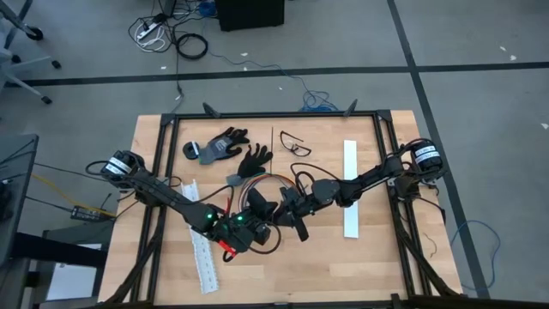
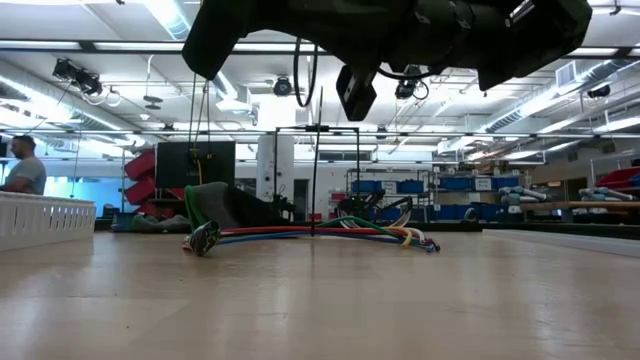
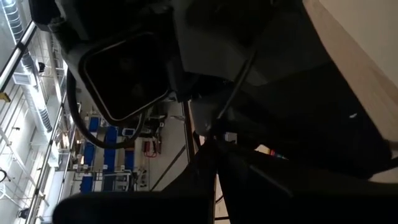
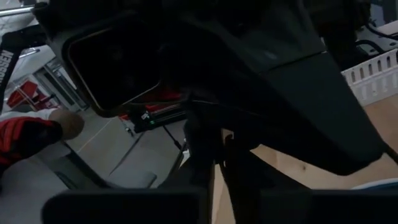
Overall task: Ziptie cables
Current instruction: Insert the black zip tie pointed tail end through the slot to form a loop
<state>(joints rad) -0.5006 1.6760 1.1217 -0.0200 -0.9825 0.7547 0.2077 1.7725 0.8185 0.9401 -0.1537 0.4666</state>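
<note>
The cables (image 1: 262, 182) are laid on the table (image 1: 386, 257). High above them, the left gripper (image 1: 257, 230) is squeezed tight. The right gripper (image 1: 279, 209) is slightly open.

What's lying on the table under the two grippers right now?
In the low view, the cables lie flat on the table, with both grippers raised clear above them. In the high view the arms cover part of the bundle, so whether a ziptie is on it cannot be seen.
</note>
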